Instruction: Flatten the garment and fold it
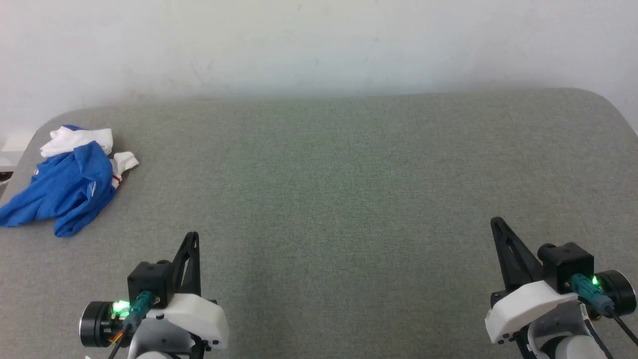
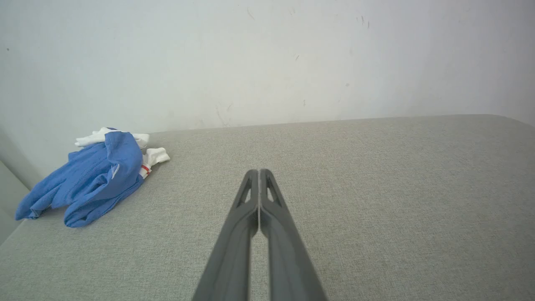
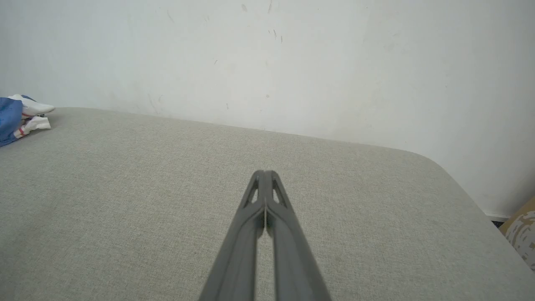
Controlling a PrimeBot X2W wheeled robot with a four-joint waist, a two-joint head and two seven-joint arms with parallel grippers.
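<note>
The garment point(image 1: 65, 182) lies crumpled in a heap at the far left of the grey table, blue with white sleeves and a bit of red-and-white trim showing. In the left wrist view the garment point(image 2: 92, 179) sits well off to the left of my fingers; in the right wrist view just its edge point(image 3: 16, 117) shows at the far left. My left gripper point(image 1: 193, 234) hovers at the lower left, shut and holding nothing, tips pressed together point(image 2: 259, 170). At the lower right my right gripper point(image 1: 495, 219) is shut too, with nothing in it point(image 3: 264, 171).
The grey fabric-covered table point(image 1: 349, 174) stretches wide between the grippers and the white wall point(image 1: 319, 45) behind. Its far corners are rounded. A tan patterned object point(image 3: 522, 225) stands beyond the table's right edge.
</note>
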